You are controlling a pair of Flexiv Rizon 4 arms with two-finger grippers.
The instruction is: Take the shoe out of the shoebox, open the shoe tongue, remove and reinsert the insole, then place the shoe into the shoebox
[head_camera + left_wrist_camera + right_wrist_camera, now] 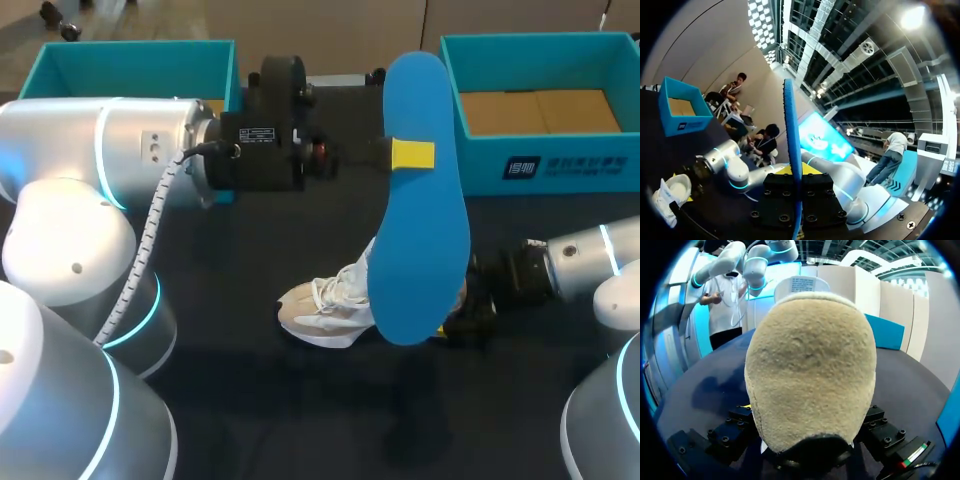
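Above the dark table (300,420), the left gripper (412,155) pinches the blue insole (420,230) over the shoe (325,305) lying at the right gripper (472,305), the left jaws nearly closed; this narrow pinch could let the insole pivot and miss the opening during reinsertion.

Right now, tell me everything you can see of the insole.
The insole is bright blue, flat and foot-shaped, foam by its look. It is out of the shoe, held upright in the air over the table, clamped at one long edge by the left gripper. Its broad face shows from the head view, its thin edge from the left wrist.
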